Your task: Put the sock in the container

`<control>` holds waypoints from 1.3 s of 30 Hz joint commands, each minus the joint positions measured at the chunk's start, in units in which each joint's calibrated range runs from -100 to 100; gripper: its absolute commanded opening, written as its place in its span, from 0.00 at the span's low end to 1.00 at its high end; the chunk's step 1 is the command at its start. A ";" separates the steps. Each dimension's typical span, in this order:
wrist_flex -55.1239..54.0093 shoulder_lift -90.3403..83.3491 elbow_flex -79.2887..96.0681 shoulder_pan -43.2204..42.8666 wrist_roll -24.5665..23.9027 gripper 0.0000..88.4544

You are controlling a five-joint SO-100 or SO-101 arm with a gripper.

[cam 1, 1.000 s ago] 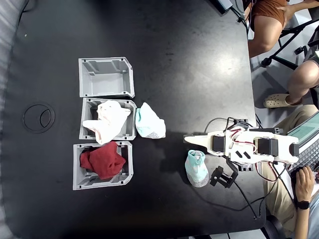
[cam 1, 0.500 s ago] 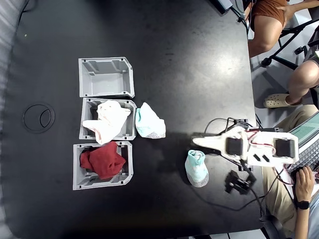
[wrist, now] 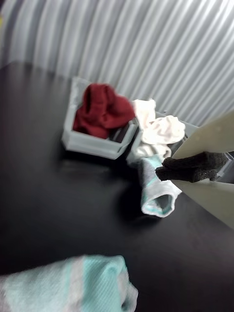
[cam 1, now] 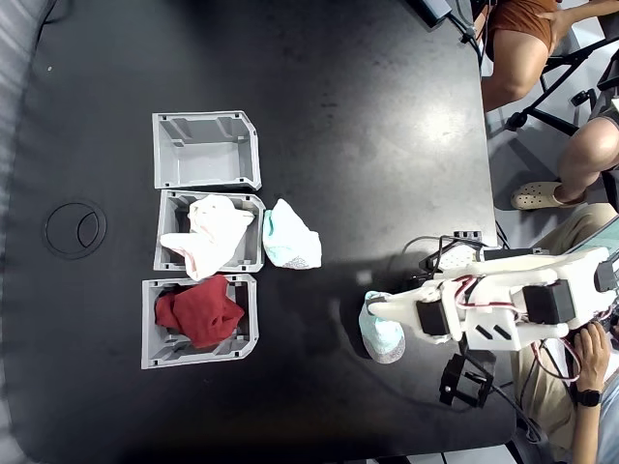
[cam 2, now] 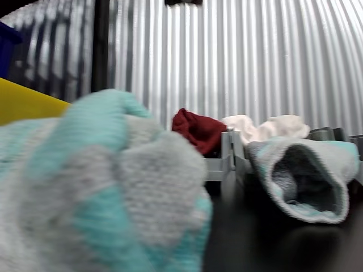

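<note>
**End effector at the sock, bin well apart**

Fixed view: the white end effector (cam 1: 372,307) tips hover above the small lumpy mint-green sock (cam 1: 383,333) on the black table (cam 1: 319,116); its opening cannot be told. The empty light grey ribbed plastic container (cam 1: 206,149) sits well apart.

Wrist view: a foam-padded finger (wrist: 195,166) crosses a second mint sock (wrist: 156,190).

Other view: the sock (cam 2: 96,192) looms, blurred.

Bright overhead glare on the table (cam 1: 387,126); close views blurred, perhaps defocused.
</note>
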 commanded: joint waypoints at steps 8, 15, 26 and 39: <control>3.09 12.35 -5.18 -12.62 0.12 0.01; 11.98 13.61 -12.39 -13.88 -0.05 0.01; 20.60 13.69 -16.81 -14.35 -0.17 0.01; 19.41 26.57 -16.00 -19.94 -0.34 0.02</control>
